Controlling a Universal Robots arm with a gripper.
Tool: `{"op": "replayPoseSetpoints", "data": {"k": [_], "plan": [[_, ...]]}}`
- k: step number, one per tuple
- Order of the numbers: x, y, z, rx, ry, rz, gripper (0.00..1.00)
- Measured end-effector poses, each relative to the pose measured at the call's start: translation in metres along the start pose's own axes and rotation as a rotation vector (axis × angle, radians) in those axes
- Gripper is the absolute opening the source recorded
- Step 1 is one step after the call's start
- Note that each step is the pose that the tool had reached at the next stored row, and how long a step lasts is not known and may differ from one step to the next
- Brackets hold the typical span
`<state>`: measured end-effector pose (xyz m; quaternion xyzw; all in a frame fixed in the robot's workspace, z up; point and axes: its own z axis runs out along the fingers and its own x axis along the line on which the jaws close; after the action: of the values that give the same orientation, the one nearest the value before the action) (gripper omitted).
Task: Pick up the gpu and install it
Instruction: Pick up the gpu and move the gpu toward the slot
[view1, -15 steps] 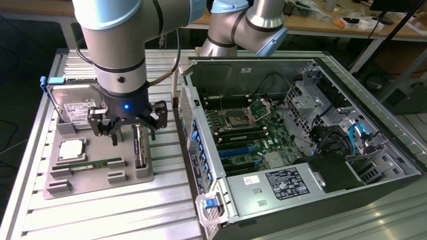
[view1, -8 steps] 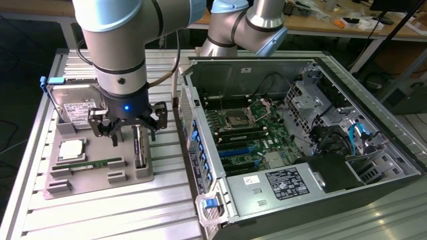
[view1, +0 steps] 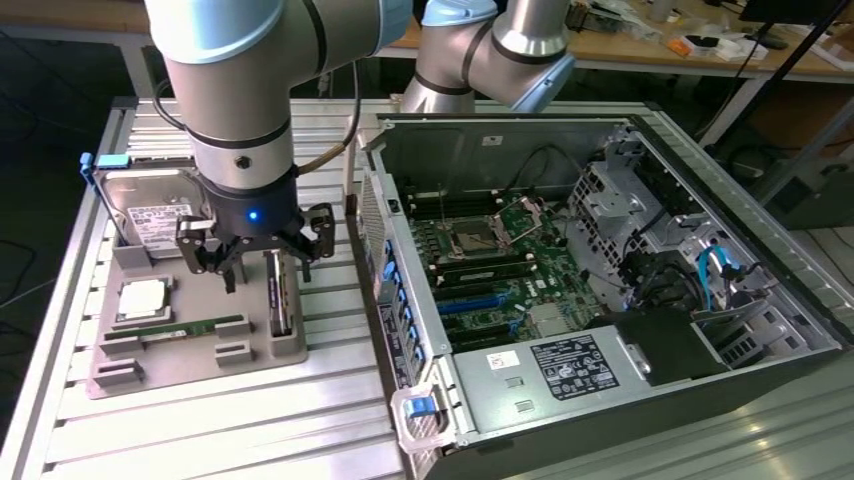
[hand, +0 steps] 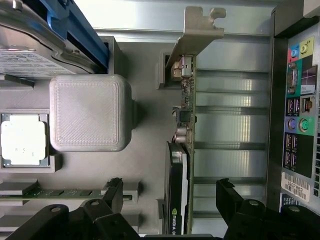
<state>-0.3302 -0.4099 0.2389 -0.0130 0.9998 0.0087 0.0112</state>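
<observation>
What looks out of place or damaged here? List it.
Nothing stands out. The gpu stands on edge in its slot of the gray holder; the hard drive, processor and memory stick sit in their recesses. The gripper hangs open above the gpu.

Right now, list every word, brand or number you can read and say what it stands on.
"NVIDIA": on the black cooler of the gpu.
White label on the hard drive: too blurred to read.
Black label on the power supply: too small to read.
Barcode sticker on the computer case: unreadable.
Marks on the processor: too faint to read.
</observation>
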Motion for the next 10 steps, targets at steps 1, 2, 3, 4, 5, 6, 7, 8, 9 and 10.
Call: {"op": "replayPoseSetpoints", "data": {"k": [1,2,3,4,5,6,7,8,9,10], "plan": [[0.0,0.0,0.0,0.0,0.0,0.0,0.84],[0.0,0.0,0.0,0.0,-0.0001,0.0,0.84],[0.0,0.0,0.0,0.0,0.0,0.0,0.84],[0.0,0.0,0.0,0.0,0.0,0.0,0.84],[0.0,0.0,0.0,0.0,0.0,0.0,0.84],[0.0,0.0,0.0,0.0,0.0,0.0,0.83],[0.0,0.0,0.0,0.0,0.0,0.0,0.76],[0.0,0.0,0.0,0.0,-0.0001,0.0,0.76],[0.0,0.0,0.0,0.0,0.0,0.0,0.7],[0.0,0.0,0.0,0.0,-0.0001,0.0,0.64]]}}
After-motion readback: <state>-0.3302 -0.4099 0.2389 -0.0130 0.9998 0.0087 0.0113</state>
